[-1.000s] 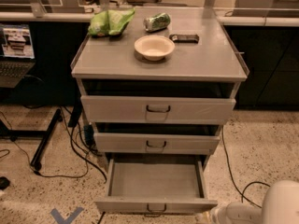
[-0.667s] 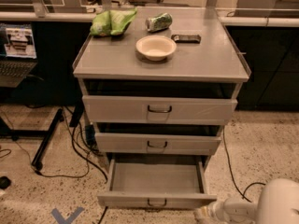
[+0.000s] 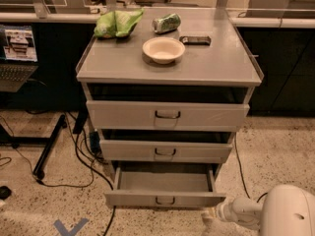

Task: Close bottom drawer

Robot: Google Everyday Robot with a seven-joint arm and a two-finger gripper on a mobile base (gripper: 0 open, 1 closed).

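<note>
The bottom drawer is the lowest of three in the grey metal cabinet. It stands partly pulled out, with its shallow empty tray showing and a small dark wire handle on its slim front. My gripper is low at the bottom right. It sits just below and in front of the right end of the drawer front, at the tip of the white arm. I cannot tell whether it touches the front.
The middle drawer and top drawer stand slightly out. On the cabinet top are a cream bowl, a green bag, a green can and a dark flat object. Cables and a stand leg lie on the floor to the left.
The bottom drawer has slid inward, so less of its tray shows. My gripper has moved forward towards the drawer front's right end.
</note>
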